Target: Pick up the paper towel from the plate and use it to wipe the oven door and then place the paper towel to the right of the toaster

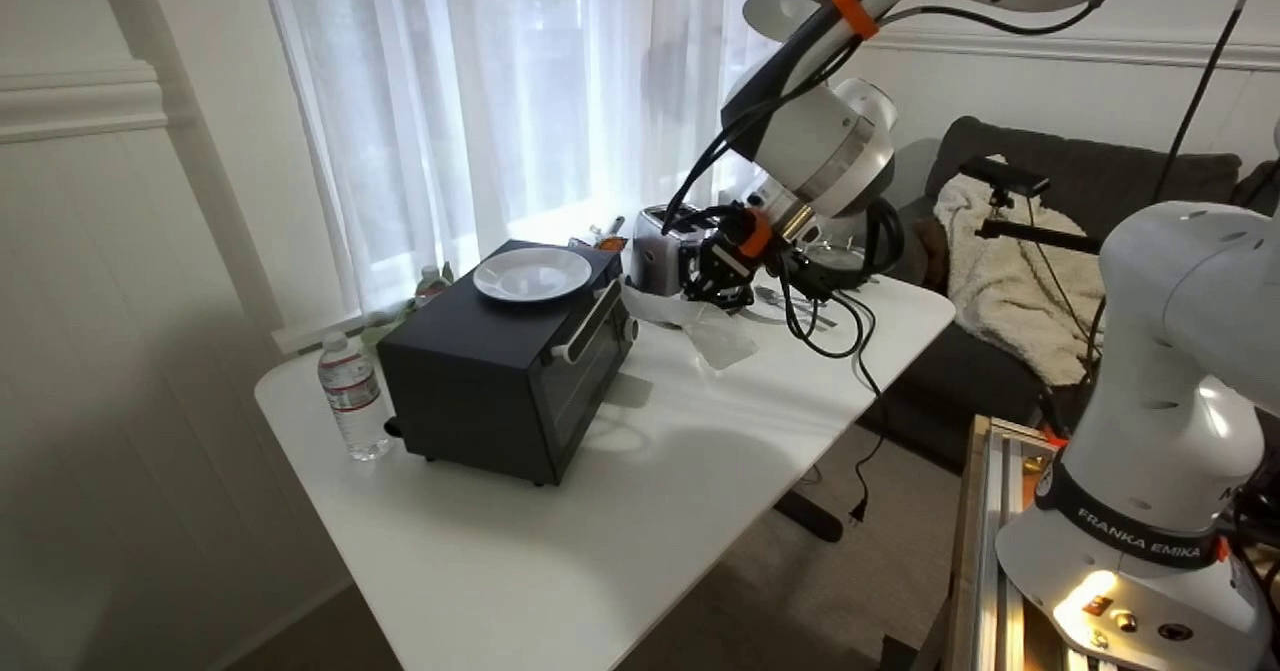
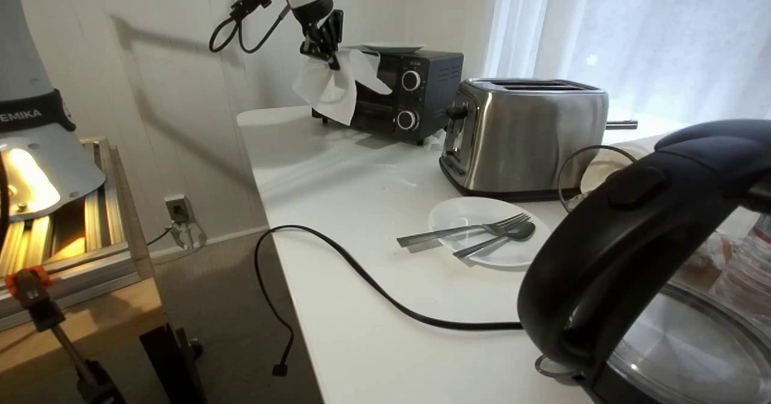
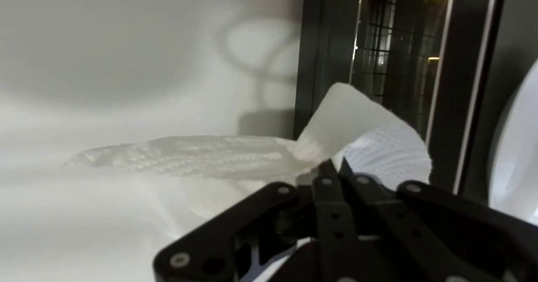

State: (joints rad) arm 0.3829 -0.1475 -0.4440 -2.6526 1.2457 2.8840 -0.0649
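The white paper towel (image 2: 328, 94) hangs from my gripper (image 2: 333, 65), whose fingertips are pinched together on it. The towel spreads to both sides of the fingertips (image 3: 337, 164) in the wrist view, one flap (image 3: 382, 154) overlapping the oven door (image 3: 378, 59). It is held above the table, in front of the black oven; I cannot tell whether it touches the door. In an exterior view it hangs (image 1: 722, 339) near the oven's knob end. The plate (image 1: 533, 274) lies on top of the oven. The silver toaster (image 2: 536, 142) stands beside the oven; my gripper partly hides it in an exterior view (image 1: 655, 259).
A white plate (image 2: 476, 208) with a fork and spoon sits in front of the toaster. A kettle with a black handle (image 2: 578, 259) stands near it, its cord (image 2: 373, 283) crossing the table. A water bottle (image 1: 352, 396) stands beside the oven. A white handle (image 1: 588, 321) juts from the oven door.
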